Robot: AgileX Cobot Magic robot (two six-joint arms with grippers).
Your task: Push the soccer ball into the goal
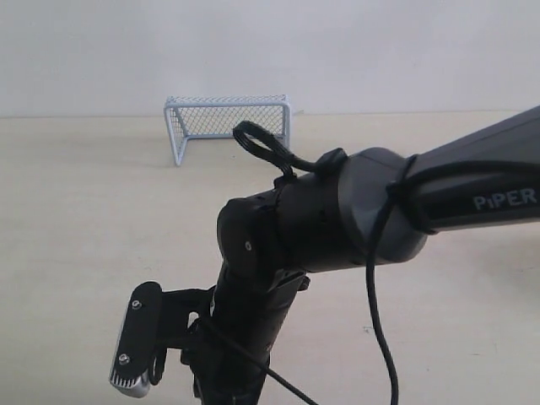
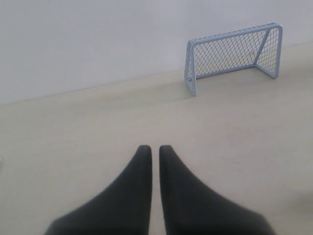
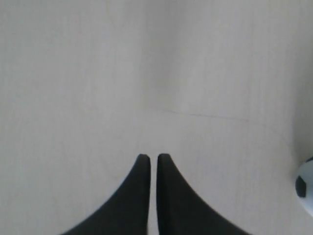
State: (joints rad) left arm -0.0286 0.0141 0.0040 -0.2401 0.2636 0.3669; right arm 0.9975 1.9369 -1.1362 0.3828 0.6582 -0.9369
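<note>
The pale blue-grey goal (image 1: 226, 120) stands at the far side of the table by the wall, its mouth facing the near side; the left wrist view shows the goal (image 2: 234, 55) well ahead of my left gripper (image 2: 155, 148), which is shut and empty. My right gripper (image 3: 153, 157) is shut too, with nothing in it, pointing down at bare table. The soccer ball (image 3: 306, 187) shows only as a white edge with one black patch at the border of the right wrist view, off to one side of the fingers. In the exterior view the ball is hidden.
The right arm (image 1: 337, 211) fills the lower middle and right of the exterior view, with its cable (image 1: 375, 287) hanging down and its wrist camera (image 1: 137, 346) at the lower left. Light wooden table (image 1: 84, 219) reaches back to a white wall.
</note>
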